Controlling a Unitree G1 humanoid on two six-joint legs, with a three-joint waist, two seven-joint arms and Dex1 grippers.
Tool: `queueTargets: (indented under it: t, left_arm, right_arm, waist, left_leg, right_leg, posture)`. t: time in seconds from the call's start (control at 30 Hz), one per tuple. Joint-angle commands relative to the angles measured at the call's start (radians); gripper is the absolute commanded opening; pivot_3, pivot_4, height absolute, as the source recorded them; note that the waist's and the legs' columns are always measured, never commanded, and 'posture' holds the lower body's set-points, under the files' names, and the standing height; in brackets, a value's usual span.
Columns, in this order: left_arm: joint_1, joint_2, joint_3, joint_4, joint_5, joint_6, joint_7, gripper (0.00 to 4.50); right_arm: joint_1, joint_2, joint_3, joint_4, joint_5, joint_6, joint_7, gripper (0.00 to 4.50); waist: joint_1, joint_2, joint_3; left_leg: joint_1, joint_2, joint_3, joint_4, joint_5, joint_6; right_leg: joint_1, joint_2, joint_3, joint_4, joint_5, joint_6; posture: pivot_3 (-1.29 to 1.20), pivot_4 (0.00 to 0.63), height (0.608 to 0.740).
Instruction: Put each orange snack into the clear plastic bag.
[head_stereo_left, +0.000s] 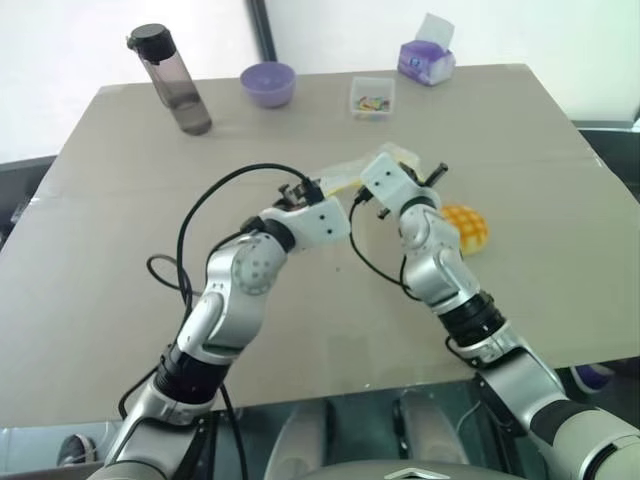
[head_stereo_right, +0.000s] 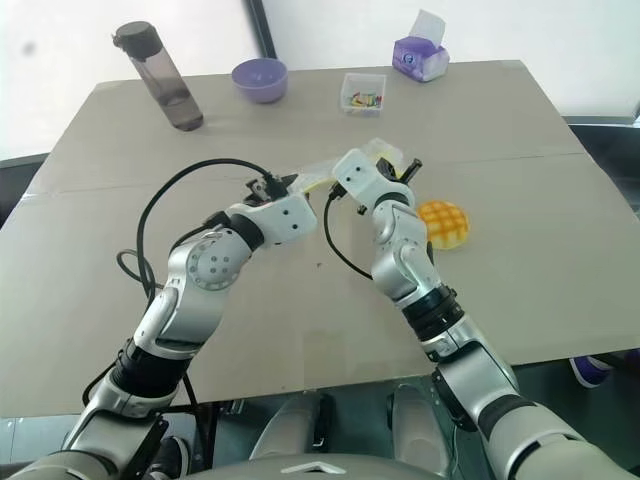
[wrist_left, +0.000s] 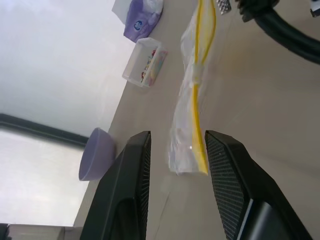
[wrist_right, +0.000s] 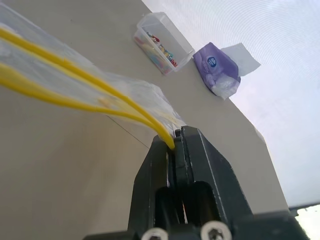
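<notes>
The clear plastic bag (head_stereo_left: 342, 178) hangs stretched above the middle of the table between my two grippers, its yellow zip strip (wrist_left: 198, 107) running along it. My right gripper (wrist_right: 174, 142) is shut on the strip at the bag's right end. At the bag's left end my left gripper (wrist_left: 178, 135) stands open, with the bag's corner between its fingertips and a gap on both sides. The orange snack (head_stereo_left: 467, 228), a round bun with a grid pattern, lies on the table just right of my right forearm, apart from the bag.
Along the far edge of the table (head_stereo_left: 120, 300) stand a dark drinking bottle (head_stereo_left: 172, 82), a purple bowl (head_stereo_left: 268, 83), a small clear box of colourful bits (head_stereo_left: 372, 97) and a purple tissue pack (head_stereo_left: 427, 60). Black cables loop off my left wrist.
</notes>
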Motion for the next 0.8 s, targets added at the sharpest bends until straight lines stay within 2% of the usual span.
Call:
queueTargets:
  t: [0.03, 0.3, 0.4, 0.43, 0.47, 0.67, 0.73, 0.8]
  left_arm:
    - [-0.016, -0.001, 0.003, 0.000, 0.017, -0.025, 0.015, 1.81]
    - [-0.037, 0.003, 0.012, 0.057, 0.007, -0.083, 0.030, 1.81]
    - [-0.045, -0.004, 0.016, 0.072, 0.003, -0.096, 0.035, 1.08]
    - [-0.046, -0.005, 0.016, 0.075, 0.002, -0.099, 0.036, 0.70]
    - [-0.045, -0.006, 0.016, 0.078, 0.002, -0.102, 0.037, 0.12]
    - [-0.047, -0.019, 0.010, 0.096, 0.006, -0.112, 0.042, 0.05]
    - [-0.050, -0.026, 0.008, 0.106, 0.010, -0.111, 0.048, 0.05]
    - [-0.051, -0.037, 0.009, 0.114, 0.011, -0.105, 0.054, 0.00]
  right_arm:
    - [-0.014, 0.009, 0.010, -0.064, -0.016, 0.004, 0.004, 0.00]
    - [-0.014, 0.019, 0.013, -0.084, -0.008, 0.002, 0.014, 0.00]
    - [-0.012, 0.020, 0.013, -0.087, -0.008, 0.003, 0.017, 0.00]
    - [-0.011, 0.020, 0.013, -0.088, -0.008, 0.003, 0.018, 0.00]
    - [-0.011, 0.021, 0.014, -0.089, -0.007, 0.003, 0.020, 0.00]
    - [0.000, 0.031, -0.002, -0.099, 0.023, 0.006, 0.040, 0.00]
    - [0.014, 0.060, -0.051, -0.099, 0.097, 0.023, 0.070, 0.00]
    - [0.019, 0.046, -0.051, -0.112, 0.111, 0.021, 0.101, 0.61]
  waist:
    - [0.000, 0.000, 0.000]
    - [0.000, 0.000, 0.000]
    - [0.000, 0.000, 0.000]
    - [0.000, 0.000, 0.000]
    - [0.000, 0.000, 0.000]
    - [0.000, 0.000, 0.000]
    - [-0.001, 0.000, 0.000]
    - [0.000, 0.000, -0.001]
  left_leg:
    - [0.000, 0.000, 0.000, 0.000, 0.000, 0.000]
    - [0.000, 0.000, 0.000, 0.000, 0.000, 0.000]
    - [0.000, 0.000, 0.000, 0.000, 0.000, 0.000]
    - [0.000, 0.000, 0.000, 0.000, 0.000, 0.000]
    - [0.000, 0.000, 0.000, 0.000, 0.000, 0.000]
    - [0.000, 0.000, 0.000, 0.000, 0.000, 0.000]
    - [0.000, 0.000, 0.000, 0.000, 0.000, 0.000]
    - [0.000, 0.000, 0.000, 0.000, 0.000, 0.000]
  right_leg:
    - [0.000, 0.000, 0.000, 0.000, 0.000, 0.000]
    - [0.000, 0.000, 0.000, 0.000, 0.000, 0.000]
    - [0.000, 0.000, 0.000, 0.000, 0.000, 0.000]
    - [0.000, 0.000, 0.000, 0.000, 0.000, 0.000]
    - [0.000, 0.000, 0.000, 0.000, 0.000, 0.000]
    - [0.000, 0.000, 0.000, 0.000, 0.000, 0.000]
    - [0.000, 0.000, 0.000, 0.000, 0.000, 0.000]
    - [0.000, 0.000, 0.000, 0.000, 0.000, 0.000]
  posture:
    - [0.00, 0.150, 0.740]
    - [0.00, 0.150, 0.740]
    - [0.00, 0.150, 0.740]
    - [0.00, 0.150, 0.740]
    - [0.00, 0.150, 0.740]
    - [0.00, 0.150, 0.740]
    - [0.00, 0.150, 0.740]
    - [0.00, 0.150, 0.740]
